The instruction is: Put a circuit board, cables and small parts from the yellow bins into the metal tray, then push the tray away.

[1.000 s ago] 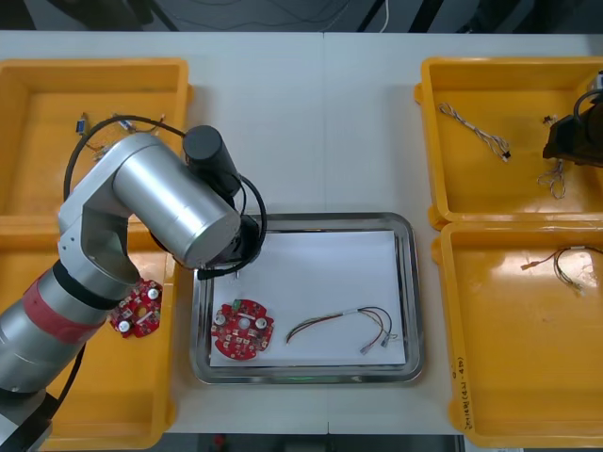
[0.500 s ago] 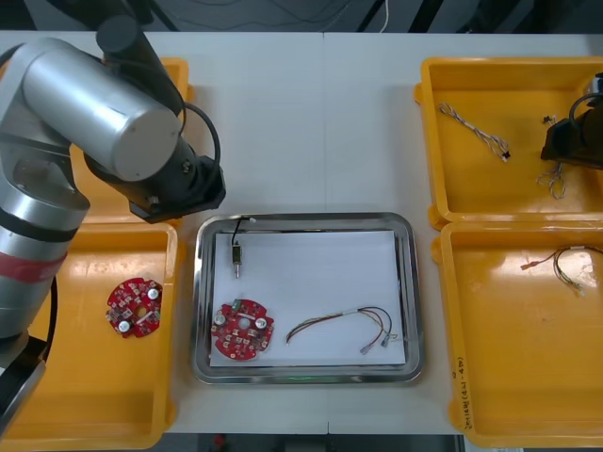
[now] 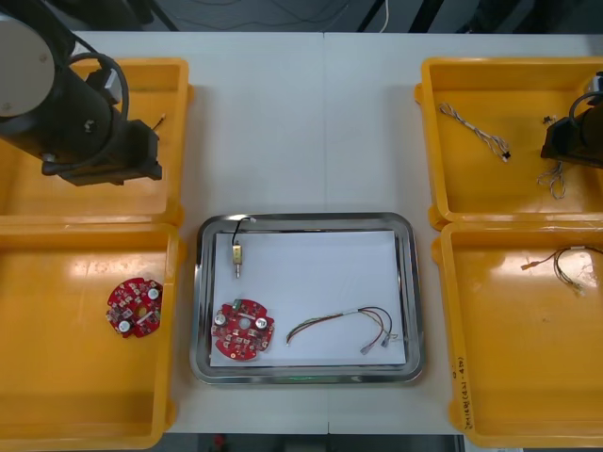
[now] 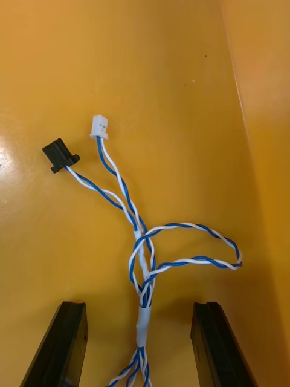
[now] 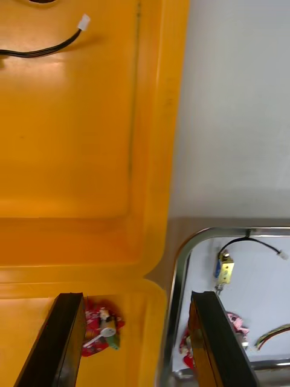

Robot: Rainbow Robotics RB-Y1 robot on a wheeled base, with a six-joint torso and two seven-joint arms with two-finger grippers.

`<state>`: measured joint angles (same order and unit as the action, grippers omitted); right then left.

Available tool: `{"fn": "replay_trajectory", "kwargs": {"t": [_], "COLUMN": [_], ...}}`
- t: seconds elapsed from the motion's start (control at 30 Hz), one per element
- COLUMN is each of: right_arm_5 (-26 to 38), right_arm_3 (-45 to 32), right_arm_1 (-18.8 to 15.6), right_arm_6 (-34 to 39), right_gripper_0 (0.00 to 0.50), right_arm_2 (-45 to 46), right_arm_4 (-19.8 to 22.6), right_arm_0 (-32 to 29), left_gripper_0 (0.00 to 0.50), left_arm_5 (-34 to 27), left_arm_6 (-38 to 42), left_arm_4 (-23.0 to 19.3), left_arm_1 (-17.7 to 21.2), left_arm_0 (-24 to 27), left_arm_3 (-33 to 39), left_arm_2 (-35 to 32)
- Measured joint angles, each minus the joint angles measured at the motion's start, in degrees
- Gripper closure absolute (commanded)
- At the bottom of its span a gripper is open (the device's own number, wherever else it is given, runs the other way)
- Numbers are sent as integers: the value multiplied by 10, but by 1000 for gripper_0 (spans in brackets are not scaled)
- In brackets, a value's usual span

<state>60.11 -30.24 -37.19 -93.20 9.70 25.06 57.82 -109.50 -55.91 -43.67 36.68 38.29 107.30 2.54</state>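
Observation:
The metal tray (image 3: 412, 282), white inside, holds a round red circuit board (image 3: 243, 330), a red and yellow cable (image 3: 344, 324) and a small metal part (image 3: 237, 250) on a black lead. My left arm (image 3: 89, 132) hangs over the far left yellow bin (image 3: 179, 122). Its gripper (image 5: 138, 347) is open and holds nothing, above the bin rim near the tray's corner (image 5: 181, 266). Inside the far right bin (image 3: 429, 141), my right gripper (image 4: 139, 354) is open, and a twisted blue and white cable (image 4: 145, 260) lies between its fingers.
A second circuit board (image 3: 134, 307) lies in the near left bin (image 3: 174, 330). A black cable (image 5: 42, 47) rests in the far left bin. The far right bin holds a pale cable (image 3: 476, 130); the near right bin (image 3: 452, 377) holds a thin cable (image 3: 575, 264).
My left arm has drawn back from the tray to the far left bin, leaving the small metal part on its black lead in the tray. The right arm has not moved.

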Motion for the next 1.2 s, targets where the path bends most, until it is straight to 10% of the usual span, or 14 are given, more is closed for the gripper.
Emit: {"fn": "replay_trajectory", "kwargs": {"t": [0.33,0.67,0.8,0.93,1.2], "right_arm_5": [-39,-39,-39,-39,-39], "right_arm_3": [72,72,72,72,72], "right_arm_1": [0,0,0,0,0], "right_arm_6": [-30,-34,-34,-34,-35], "right_gripper_0": [0,0,157,486,500], "right_arm_2": [0,0,0,0,0], "right_arm_4": [-2,-2,-2,-2,-1], "right_arm_0": [40,40,40,40,40], "left_gripper_0": [0,0,0,0,0], "left_arm_5": [0,83,101,114,138], "left_arm_6": [-23,-212,-235,-247,-426], "left_arm_4": [-16,5,13,23,29], "left_arm_1": [45,49,49,49,50], "left_arm_0": [37,47,53,59,60], "left_arm_3": [-118,-205,-234,-251,-252], "left_arm_2": [-6,-9,-9,-9,-9]}}
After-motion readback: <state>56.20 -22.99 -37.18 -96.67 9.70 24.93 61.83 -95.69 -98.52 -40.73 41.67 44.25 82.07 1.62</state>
